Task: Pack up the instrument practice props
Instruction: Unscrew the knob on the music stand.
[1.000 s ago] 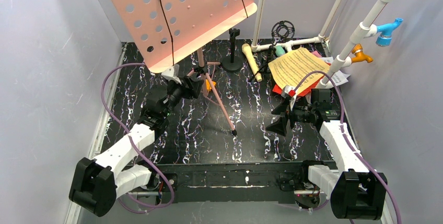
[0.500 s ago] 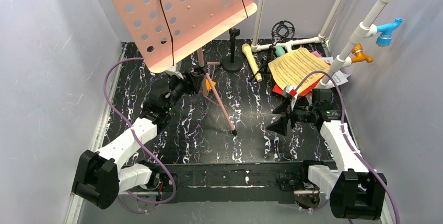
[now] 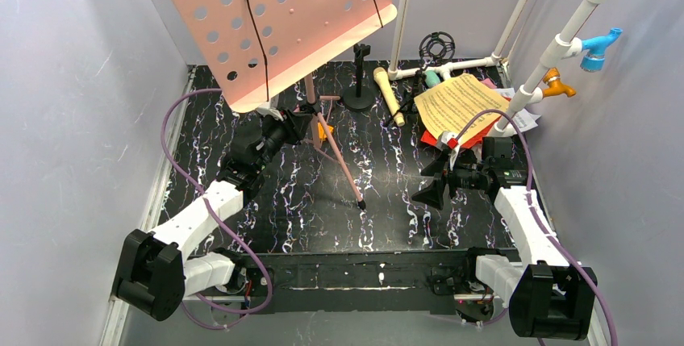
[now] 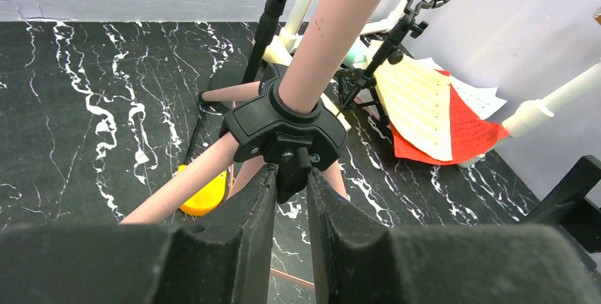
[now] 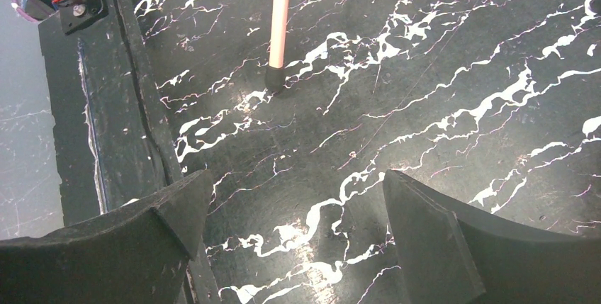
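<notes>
Left hand (image 4: 290,176) nearer, tight around tripod hub (image 4: 280,123)

this is looking like a robotics lab test cell: plain pale walls (image 3: 81,120) are boxing in a black marbled tabletop (image 3: 387,201) on three sides. a left arm (image 3: 202,217) and a right arm (image 3: 524,229) are sitting bolted at its near edge, trailing purple cables (image 3: 172,120). a pink music board (image 3: 282,15) is standing as a staged prop towards the far left corner.

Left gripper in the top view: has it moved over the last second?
Yes. The left gripper has pushed forward and right, up to the black plastic hub of the pink tripod stand, which has stayed put.
</notes>
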Controlling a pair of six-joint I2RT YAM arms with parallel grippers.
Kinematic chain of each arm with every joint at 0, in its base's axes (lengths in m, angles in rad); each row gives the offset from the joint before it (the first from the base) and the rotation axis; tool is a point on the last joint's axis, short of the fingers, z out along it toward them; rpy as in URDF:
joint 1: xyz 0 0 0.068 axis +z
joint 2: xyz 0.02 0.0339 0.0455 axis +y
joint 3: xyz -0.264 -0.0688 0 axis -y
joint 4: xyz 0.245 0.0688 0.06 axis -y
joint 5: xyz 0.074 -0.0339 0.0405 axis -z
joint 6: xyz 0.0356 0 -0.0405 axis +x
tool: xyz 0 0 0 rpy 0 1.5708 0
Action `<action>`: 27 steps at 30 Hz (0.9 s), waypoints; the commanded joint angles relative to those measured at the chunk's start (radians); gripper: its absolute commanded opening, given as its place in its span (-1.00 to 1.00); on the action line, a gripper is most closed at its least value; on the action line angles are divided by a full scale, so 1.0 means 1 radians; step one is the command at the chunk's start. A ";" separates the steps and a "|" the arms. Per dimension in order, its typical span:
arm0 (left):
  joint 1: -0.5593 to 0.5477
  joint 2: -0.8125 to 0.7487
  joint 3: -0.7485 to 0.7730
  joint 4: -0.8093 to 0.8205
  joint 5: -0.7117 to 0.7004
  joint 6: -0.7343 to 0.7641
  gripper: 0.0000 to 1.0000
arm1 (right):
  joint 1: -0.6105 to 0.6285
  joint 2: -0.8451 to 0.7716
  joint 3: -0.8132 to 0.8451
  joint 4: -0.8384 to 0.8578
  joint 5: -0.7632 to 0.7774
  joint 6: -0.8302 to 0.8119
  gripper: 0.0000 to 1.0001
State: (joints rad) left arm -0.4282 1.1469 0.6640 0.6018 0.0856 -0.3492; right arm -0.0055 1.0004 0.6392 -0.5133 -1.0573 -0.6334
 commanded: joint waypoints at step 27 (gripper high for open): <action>0.012 -0.090 -0.101 -0.025 -0.226 -1.316 -0.24 | -0.008 -0.017 -0.006 0.018 -0.014 -0.015 1.00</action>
State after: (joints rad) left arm -0.4225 1.1229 0.5919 0.5865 -0.0662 -1.4448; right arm -0.0063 1.0004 0.6392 -0.5133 -1.0573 -0.6350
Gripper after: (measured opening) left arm 0.271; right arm 0.997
